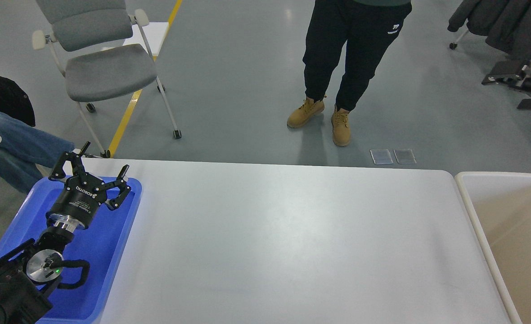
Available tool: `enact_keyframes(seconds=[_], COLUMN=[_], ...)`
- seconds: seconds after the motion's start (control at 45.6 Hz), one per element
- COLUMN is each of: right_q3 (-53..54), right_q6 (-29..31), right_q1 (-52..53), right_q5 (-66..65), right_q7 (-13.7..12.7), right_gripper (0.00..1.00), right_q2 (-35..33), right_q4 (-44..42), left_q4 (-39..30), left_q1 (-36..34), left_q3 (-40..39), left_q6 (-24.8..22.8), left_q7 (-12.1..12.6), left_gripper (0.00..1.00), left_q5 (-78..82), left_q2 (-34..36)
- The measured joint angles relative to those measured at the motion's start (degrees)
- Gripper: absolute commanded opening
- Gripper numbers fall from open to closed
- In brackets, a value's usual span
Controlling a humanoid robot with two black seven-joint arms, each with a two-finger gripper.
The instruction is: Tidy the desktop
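Note:
The desktop (292,234) is a wide white tabletop with rounded corners, and nothing lies on its bare surface. My left gripper (95,170) is open and empty, hovering over the far end of the blue tray (108,243) at the desktop's left. My right gripper (501,94) shows as a dark shape at the upper right edge, high above the floor, with two prongs spread apart and nothing between them.
A beige, white-rimmed bin (468,198) stands against the desktop's right end. A person in tan boots (333,121) stands just beyond the far edge. A grey chair (99,63) and a seated person's legs (18,144) are at the far left.

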Motion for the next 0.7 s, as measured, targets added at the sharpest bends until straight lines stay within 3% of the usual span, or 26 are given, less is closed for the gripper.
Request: enact_keyframes(seconds=[0.175,0.351,0.701], right_q3=[3.6,14.3,54.2], right_q6=[0.0,-0.7,-6.3], right_q1=[-1.3,-8.9,-32.9], right_q5=[3.1,12.8,21.4], right_q7=[0.0,0.0,0.3], right_gripper=[1.0,1.0,1.0], right_q2=[1.7,3.1,11.0], right_q4=[3.3,4.9,0.3], left_q4=[0.0,0.0,0.0], left_q1=[0.0,0.0,0.0], left_q3=[0.0,0.0,0.0], left_q6=[0.0,0.0,0.0], left_q7=[0.0,0.0,0.0], left_gripper=[0.99,0.99,0.99], left_q5=[0.0,0.0,0.0], left_q2=[0.0,0.0,0.0])
